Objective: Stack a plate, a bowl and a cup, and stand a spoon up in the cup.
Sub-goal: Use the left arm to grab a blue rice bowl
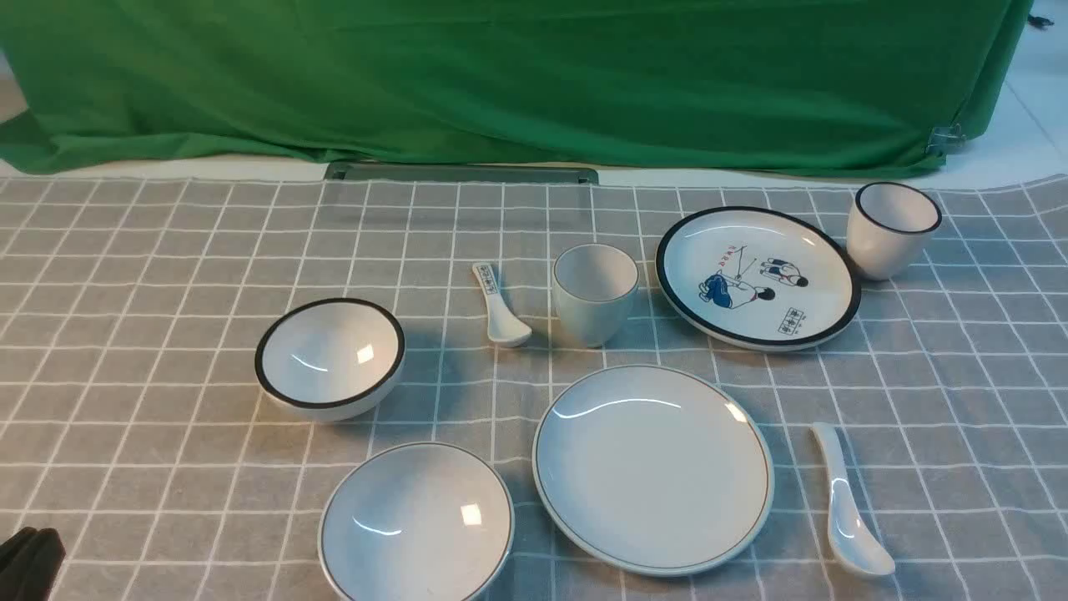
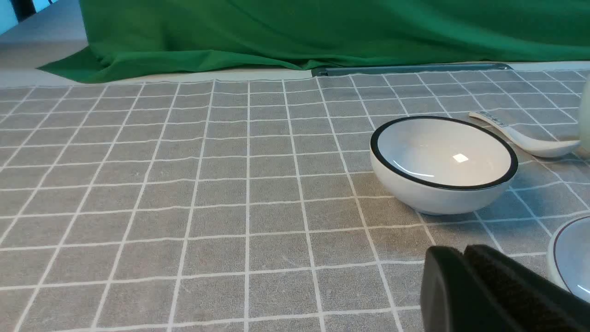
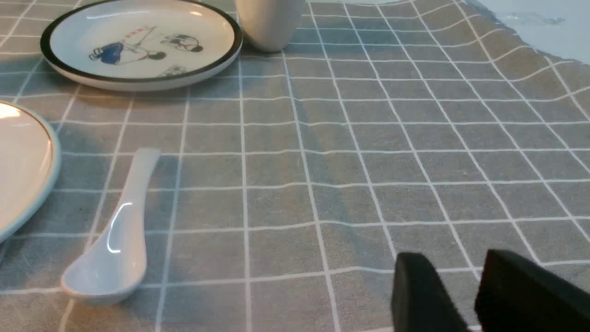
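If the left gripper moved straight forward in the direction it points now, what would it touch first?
Probably the green curtain: in the left wrist view it hangs beyond the shut left gripper, with the black-rimmed bowl lower down between them. Depth is unclear, so the gripper might pass beside the bowl rather than above it.

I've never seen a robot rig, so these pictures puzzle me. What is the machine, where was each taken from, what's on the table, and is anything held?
It is a two-armed robot. The wide picture looks forward from between its arms; the other two come from cameras on its wrists. The black pads in those are the left gripper, shut, and the right gripper, open; neither holds anything. On the checked cloth lie a plain plate, a shallow bowl, a handleless cup and a white spoon, none stacked yet, plus a cartoon plate, a black-rimmed bowl, a black-rimmed cup and a small patterned spoon.
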Robot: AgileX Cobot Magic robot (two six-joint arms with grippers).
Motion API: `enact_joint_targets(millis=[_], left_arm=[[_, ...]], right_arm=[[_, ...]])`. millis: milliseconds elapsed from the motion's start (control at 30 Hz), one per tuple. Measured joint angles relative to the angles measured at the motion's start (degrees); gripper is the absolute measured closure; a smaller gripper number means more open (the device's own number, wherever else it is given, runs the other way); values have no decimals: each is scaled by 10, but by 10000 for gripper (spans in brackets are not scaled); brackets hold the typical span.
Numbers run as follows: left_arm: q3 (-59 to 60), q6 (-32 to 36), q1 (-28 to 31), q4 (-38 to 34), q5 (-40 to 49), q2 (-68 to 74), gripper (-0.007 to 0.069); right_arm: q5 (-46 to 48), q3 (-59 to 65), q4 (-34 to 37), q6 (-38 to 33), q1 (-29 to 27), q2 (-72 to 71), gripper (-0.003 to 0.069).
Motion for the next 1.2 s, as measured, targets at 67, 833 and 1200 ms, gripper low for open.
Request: enact_joint_targets(millis=[67,833,1200], left_arm=[[0,0,0,0,0,0,607],[0,-85,0,-133,-123,0,607],[-2,-314,0,-134,-393,0,607]], right_arm=[[0,0,0,0,0,0,417],[0,0,0,0,0,0,417],[-13,0,2,0,0,0,417]])
